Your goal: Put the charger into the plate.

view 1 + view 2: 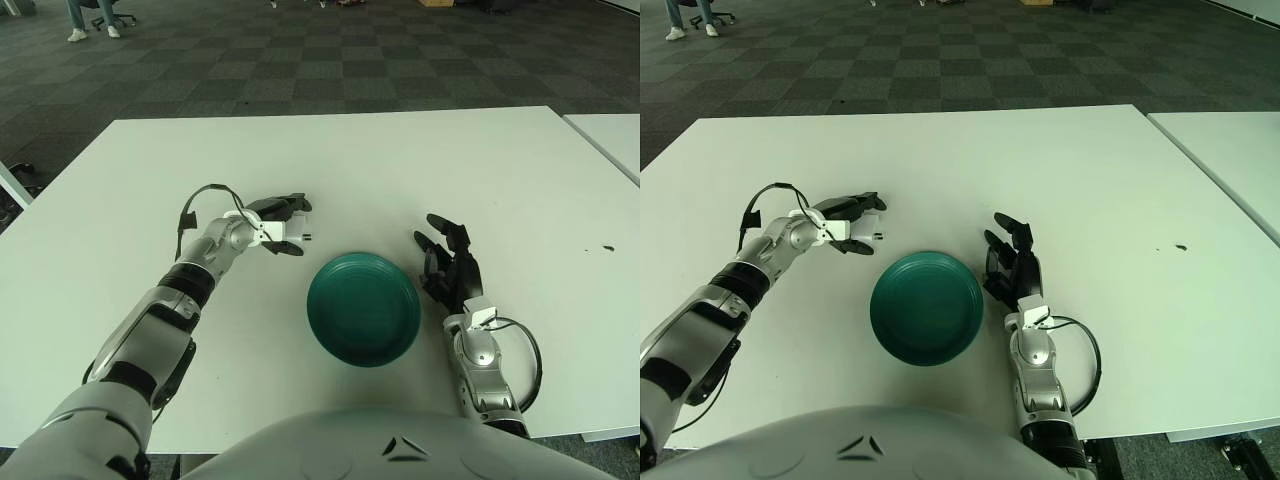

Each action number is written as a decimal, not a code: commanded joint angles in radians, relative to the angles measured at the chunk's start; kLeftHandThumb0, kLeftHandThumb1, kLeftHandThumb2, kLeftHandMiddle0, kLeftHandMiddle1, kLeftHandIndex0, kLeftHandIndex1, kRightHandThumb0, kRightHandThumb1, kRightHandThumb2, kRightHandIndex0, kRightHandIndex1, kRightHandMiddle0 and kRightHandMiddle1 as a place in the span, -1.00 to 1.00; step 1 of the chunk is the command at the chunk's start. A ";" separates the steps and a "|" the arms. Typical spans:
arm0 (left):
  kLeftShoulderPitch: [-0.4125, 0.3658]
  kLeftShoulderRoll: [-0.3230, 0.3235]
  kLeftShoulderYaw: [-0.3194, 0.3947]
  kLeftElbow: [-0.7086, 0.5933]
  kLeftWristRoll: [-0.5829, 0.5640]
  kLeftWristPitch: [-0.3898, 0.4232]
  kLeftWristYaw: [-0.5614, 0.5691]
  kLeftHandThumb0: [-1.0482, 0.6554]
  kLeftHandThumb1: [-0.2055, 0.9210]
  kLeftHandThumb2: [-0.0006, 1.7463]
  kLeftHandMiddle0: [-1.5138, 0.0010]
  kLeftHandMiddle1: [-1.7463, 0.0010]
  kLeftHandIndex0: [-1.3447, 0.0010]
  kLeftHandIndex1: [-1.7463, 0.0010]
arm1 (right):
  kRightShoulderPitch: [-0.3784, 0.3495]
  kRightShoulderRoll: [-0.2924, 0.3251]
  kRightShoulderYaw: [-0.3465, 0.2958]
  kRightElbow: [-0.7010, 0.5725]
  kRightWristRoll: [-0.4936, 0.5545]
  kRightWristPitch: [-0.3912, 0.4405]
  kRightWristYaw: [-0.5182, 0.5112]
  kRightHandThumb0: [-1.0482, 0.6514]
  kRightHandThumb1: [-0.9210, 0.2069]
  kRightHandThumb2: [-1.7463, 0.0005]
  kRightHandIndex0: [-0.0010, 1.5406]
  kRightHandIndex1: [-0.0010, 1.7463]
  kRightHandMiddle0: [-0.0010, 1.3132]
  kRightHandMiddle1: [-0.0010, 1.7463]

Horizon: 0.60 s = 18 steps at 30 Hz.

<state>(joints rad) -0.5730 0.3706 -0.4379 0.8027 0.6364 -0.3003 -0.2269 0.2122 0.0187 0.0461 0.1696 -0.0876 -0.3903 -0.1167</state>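
A dark green round plate (pixel 363 308) sits on the white table (pixel 330 160) near its front edge. My left hand (pixel 277 225) is up and to the left of the plate, its black fingers open around a small white charger (pixel 281 234) whose metal prongs point right toward the plate. The charger lies on the table, left of the plate's rim. In the right eye view the charger (pixel 853 234) and plate (pixel 926 307) show the same way. My right hand (pixel 450 265) shows just right of the plate, fingers spread, holding nothing.
A second white table (pixel 610 140) stands at the right, with a narrow gap between. A small dark speck (pixel 606 247) lies at the right of my table. Dark checkered carpet lies beyond the far edge.
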 commanded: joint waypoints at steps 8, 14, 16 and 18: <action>0.025 -0.011 -0.036 0.040 0.015 0.054 -0.009 -0.73 1.00 -0.66 0.28 0.56 0.93 -0.45 | 0.085 0.007 0.005 0.140 -0.008 0.040 0.000 -0.62 -1.00 0.13 -0.20 -0.94 -0.96 0.00; 0.032 -0.007 -0.041 0.027 0.010 0.066 -0.016 -0.59 0.95 -0.71 0.53 -0.36 0.78 -0.82 | 0.086 0.005 0.002 0.140 -0.005 0.039 0.002 -0.61 -1.00 0.14 -0.20 -0.94 -0.96 0.00; 0.032 -0.004 -0.044 0.022 0.008 0.067 -0.024 -0.45 0.84 -0.53 0.57 -0.54 0.62 -0.84 | 0.086 0.003 0.002 0.140 -0.004 0.036 0.005 -0.61 -1.00 0.14 -0.20 -0.94 -0.96 0.00; 0.033 -0.001 -0.047 0.017 0.007 0.066 -0.031 -0.35 0.63 -0.27 0.52 -0.77 0.47 -0.86 | 0.086 0.001 0.002 0.140 -0.004 0.032 0.008 -0.61 -1.00 0.14 -0.20 -0.94 -0.96 0.00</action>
<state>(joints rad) -0.5846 0.3655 -0.4518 0.7903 0.6365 -0.2536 -0.2073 0.2123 0.0190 0.0465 0.1707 -0.0872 -0.3894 -0.1139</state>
